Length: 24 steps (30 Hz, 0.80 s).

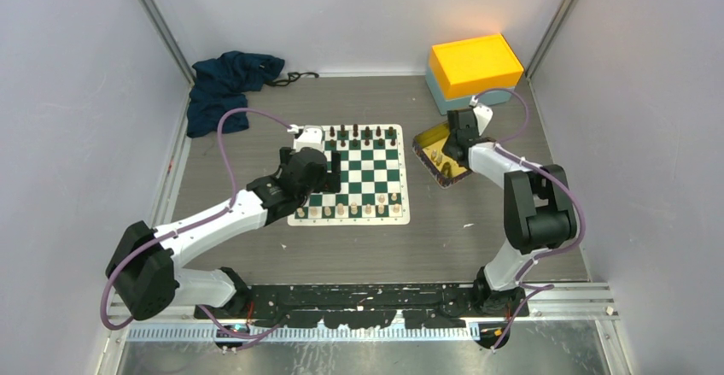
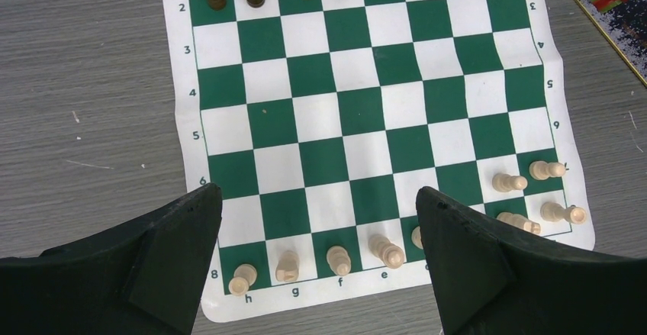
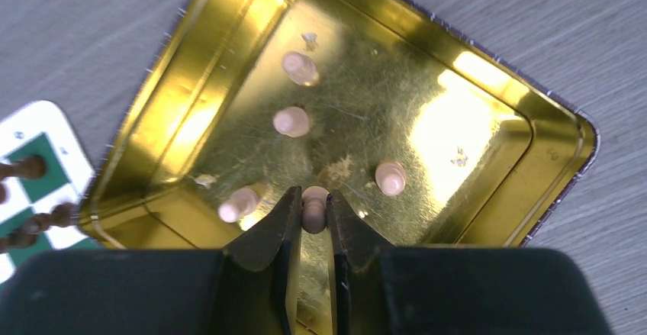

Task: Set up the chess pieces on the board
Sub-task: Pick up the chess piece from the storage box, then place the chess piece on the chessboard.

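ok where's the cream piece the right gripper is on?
Right wrist view: the cream piece is pinched in the right gripper, inside the gold tray, with four loose pieces around it. The tray sits right of the board.

Lighting, overhead view: soft, even light is falling from above; the yellow box (image 1: 475,64) is glowing brightest, nearly washing out. Right wrist view: the gold tray (image 3: 473,121) is throwing hard glare patches; my right claw (image 3: 313,201) is sitting dark and soft-focused. Left wrist view: the board (image 2: 366,114) is showing sharp and evenly lit.
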Each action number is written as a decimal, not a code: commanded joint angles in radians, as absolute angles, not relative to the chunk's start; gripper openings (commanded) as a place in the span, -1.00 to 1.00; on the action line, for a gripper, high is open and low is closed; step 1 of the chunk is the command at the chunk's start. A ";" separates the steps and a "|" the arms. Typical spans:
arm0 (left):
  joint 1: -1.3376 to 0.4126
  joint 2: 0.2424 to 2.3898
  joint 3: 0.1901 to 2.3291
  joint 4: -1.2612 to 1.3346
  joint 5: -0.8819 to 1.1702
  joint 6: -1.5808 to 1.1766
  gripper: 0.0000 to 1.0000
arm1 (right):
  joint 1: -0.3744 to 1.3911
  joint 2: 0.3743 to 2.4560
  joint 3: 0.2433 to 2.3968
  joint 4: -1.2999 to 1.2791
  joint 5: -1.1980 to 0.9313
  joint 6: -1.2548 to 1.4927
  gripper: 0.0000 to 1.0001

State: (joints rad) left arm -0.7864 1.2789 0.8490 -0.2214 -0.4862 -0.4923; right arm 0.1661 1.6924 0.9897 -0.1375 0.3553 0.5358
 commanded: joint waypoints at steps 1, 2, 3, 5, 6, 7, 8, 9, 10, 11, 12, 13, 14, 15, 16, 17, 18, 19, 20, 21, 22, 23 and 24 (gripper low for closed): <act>-0.789 1.242 0.874 -0.183 -0.509 -0.497 0.96 | 0.161 1.604 0.996 -0.055 0.351 0.534 -0.98; -0.788 1.239 0.875 -0.185 -0.511 -0.498 0.96 | 0.162 1.595 0.994 -0.053 0.349 0.530 -0.99; -0.788 1.235 0.876 -0.190 -0.514 -0.498 0.96 | 0.162 1.587 0.992 -0.052 0.344 0.525 -0.99; -0.789 1.222 0.876 -0.198 -0.520 -0.498 0.96 | 0.164 1.563 0.990 -0.054 0.326 0.517 -0.98; -0.789 1.213 0.874 -0.202 -0.523 -0.500 0.96 | 0.168 1.552 0.990 -0.059 0.318 0.509 -0.99; -0.788 1.204 0.869 -0.204 -0.528 -0.501 0.96 | 0.175 1.539 0.993 -0.070 0.312 0.498 -0.98; -0.789 1.195 0.864 -0.206 -0.532 -0.502 0.96 | 0.185 1.529 0.997 -0.080 0.307 0.488 -0.99; -0.789 1.187 0.858 -0.209 -0.535 -0.505 0.96 | 0.200 1.522 1.002 -0.094 0.303 0.475 -0.99; -0.788 1.178 0.853 -0.211 -0.537 -0.510 0.96 | 0.222 1.514 1.009 -0.111 0.302 0.464 -0.98; -0.788 1.171 0.848 -0.217 -0.539 -0.516 0.96 | 0.240 1.508 1.015 -0.129 0.302 0.452 -0.99; -0.789 1.161 0.844 -0.223 -0.541 -0.522 0.96 | 0.263 1.500 1.019 -0.141 0.305 0.443 -0.99; -0.788 1.152 0.839 -0.230 -0.542 -0.529 0.96 | 0.287 1.493 1.020 -0.150 0.306 0.436 -0.99; -0.788 1.141 0.833 -0.234 -0.543 -0.534 0.96 | 0.309 1.484 1.021 -0.163 0.310 0.430 -0.99; -0.788 1.130 0.823 -0.239 -0.544 -0.540 0.96 | 0.337 1.478 1.023 -0.173 0.317 0.426 -0.99; -0.788 1.118 0.816 -0.243 -0.545 -0.546 0.95 | 0.363 1.472 1.025 -0.183 0.325 0.422 -0.99; -0.788 1.106 0.810 -0.247 -0.546 -0.550 0.95 | 0.395 1.466 1.028 -0.194 0.338 0.422 -0.99; -0.788 1.093 0.804 -0.252 -0.547 -0.554 0.95 | 0.424 1.463 1.030 -0.204 0.352 0.421 -0.98; -0.788 1.081 0.800 -0.259 -0.549 -0.557 0.95 | 0.454 1.460 1.033 -0.215 0.362 0.422 -0.99; -0.788 1.070 0.798 -0.266 -0.549 -0.559 0.95 | 0.483 1.459 1.035 -0.226 0.374 0.426 -0.98; -0.788 1.059 0.795 -0.272 -0.551 -0.561 0.95 | 0.513 1.458 1.037 -0.233 0.385 0.429 -0.99; -0.790 1.050 0.793 -0.278 -0.553 -0.562 0.95 | 0.546 1.461 1.040 -0.242 0.399 0.432 -0.99; -0.789 1.040 0.791 -0.285 -0.553 -0.565 0.95 | 0.578 1.464 1.046 -0.250 0.415 0.435 -0.99; -0.788 1.031 0.789 -0.294 -0.554 -0.567 0.95 | 0.608 1.469 1.052 -0.260 0.431 0.439 -0.98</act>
State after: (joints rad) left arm -0.7864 1.0843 0.7952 -0.2802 -0.5182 -0.5438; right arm 0.5217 1.5051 0.9955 -0.2230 0.3534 0.4438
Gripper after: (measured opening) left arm 0.976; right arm 0.209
